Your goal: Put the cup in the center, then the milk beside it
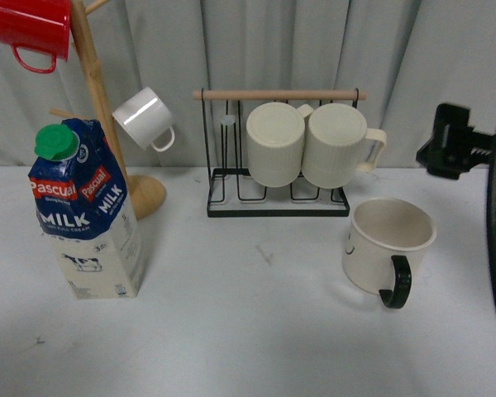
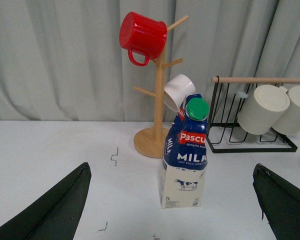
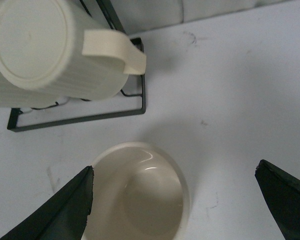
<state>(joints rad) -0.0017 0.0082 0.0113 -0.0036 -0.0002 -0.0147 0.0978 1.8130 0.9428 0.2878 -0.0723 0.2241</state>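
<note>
Front view: the table point(image 1: 248, 331) carries the milk point(image 1: 87, 223), upright at left, well apart from the cup point(image 1: 384, 244), upright at right in front of the wire rack point(image 1: 277, 194). Only the left wrist view shows the left gripper's jaws. The left gripper point(image 2: 171, 172) is spread wide facing the milk, and the right gripper point(image 3: 175, 170) is spread wide above the cup's mouth.
</note>
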